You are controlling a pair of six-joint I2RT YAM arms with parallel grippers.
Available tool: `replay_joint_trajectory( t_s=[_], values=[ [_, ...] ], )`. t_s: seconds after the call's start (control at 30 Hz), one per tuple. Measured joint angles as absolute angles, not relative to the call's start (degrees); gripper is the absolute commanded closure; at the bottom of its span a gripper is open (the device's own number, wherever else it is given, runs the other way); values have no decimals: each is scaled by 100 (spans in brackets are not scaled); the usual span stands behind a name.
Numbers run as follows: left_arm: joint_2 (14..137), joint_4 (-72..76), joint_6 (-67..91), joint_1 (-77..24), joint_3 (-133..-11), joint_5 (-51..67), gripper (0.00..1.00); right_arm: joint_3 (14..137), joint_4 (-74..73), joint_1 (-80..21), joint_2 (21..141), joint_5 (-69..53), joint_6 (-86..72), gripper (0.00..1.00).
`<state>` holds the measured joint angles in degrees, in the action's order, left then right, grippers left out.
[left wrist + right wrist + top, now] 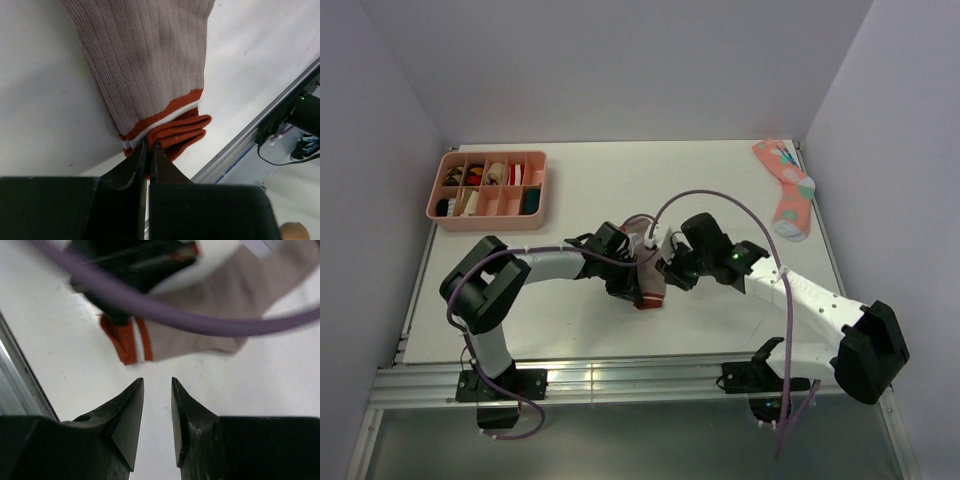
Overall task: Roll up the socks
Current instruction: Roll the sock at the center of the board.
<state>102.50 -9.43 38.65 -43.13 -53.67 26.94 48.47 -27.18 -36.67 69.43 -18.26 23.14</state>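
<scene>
Left end effector (149,145): pinched shut on the striped edge of the taupe sock (150,60), probably to anchor that end while the roll is worked.
Right end effector (157,382): jaws narrowly apart with nothing between them, raised well above bare surface just beside the sock's striped end. It looks placed to take a second hold there.
Desk (720,180): white, carrying everything. The two arms meet near its middle.
Tray (490,218): pink, with compartments, at the far left corner, well apart from the work.
Taupe sock: lies mostly flat between the two end effectors and does not look rolled yet.
Dark green sock: seems to be in the tray's near right compartment.
Coral sock (788,195): by the far right edge, well apart and left out of the job.
Cuff (170,112): red-and-white band with a doubled red layer beneath, giving the fingers a thicker edge to grip.
</scene>
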Motion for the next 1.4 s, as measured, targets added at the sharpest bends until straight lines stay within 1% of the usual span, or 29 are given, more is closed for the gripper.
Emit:
replay_joint_trajectory(
  t_s=[0.1,0.27,0.47,0.7,1.07,1.4],
  values=[
    [10372,-1160,3868,-4237,-5524,2856,100,4661,-2606,-4143,6689,-1774,2683,64],
    [10565,-1446,3881,-4071,-5701,3164,100,4322,-2388,-4606,6632,-1702,3214,64],
    [10860,-1927,3854,-3931,-6049,3468,100,3922,-2182,-5284,6812,-1428,3686,65],
    [11052,-2423,3723,-3841,-6344,3575,100,3809,-1756,-5795,7266,-1028,3894,67],
    [11216,-2882,3533,-3767,-6589,3667,100,3809,-1160,-6305,8077,-353,4110,68],
    [11236,-3009,3365,-3710,-6624,3712,100,3892,-873,-6438,8545,-14,4174,70]
  ],
)
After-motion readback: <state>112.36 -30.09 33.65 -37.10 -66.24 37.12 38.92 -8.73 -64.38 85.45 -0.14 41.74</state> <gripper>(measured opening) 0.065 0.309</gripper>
